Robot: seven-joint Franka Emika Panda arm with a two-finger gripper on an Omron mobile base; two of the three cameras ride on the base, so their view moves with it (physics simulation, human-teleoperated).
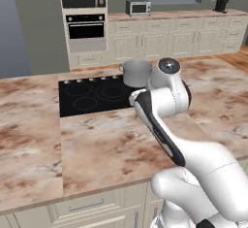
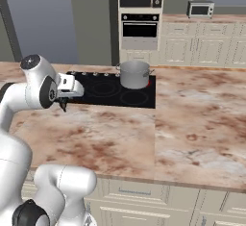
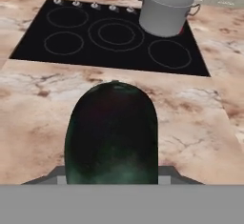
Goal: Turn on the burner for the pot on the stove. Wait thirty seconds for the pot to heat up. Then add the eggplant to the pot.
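The eggplant (image 3: 112, 132), dark and nearly black with a green sheen, stands close before the hand camera, and my gripper (image 2: 63, 105) is shut on it above the marble counter, just in front of the stove (image 3: 95, 56). Its fingertips are hidden behind the eggplant. The grey steel pot (image 3: 165, 10) sits lidless at the stove's far right corner, well beyond the eggplant. A red glow of the burner (image 3: 182, 27) shows at the pot's base. In the base views the pot (image 1: 136, 73) (image 2: 134, 74) stands on the black stove (image 1: 87, 98) (image 2: 110, 95).
A row of small silver knobs (image 3: 94, 5) lines the stove's far edge. Marble counter (image 3: 200, 113) surrounds the cooktop. Across the room stand a wall oven (image 1: 85, 28) and a toaster oven (image 2: 201, 10) on the back counter.
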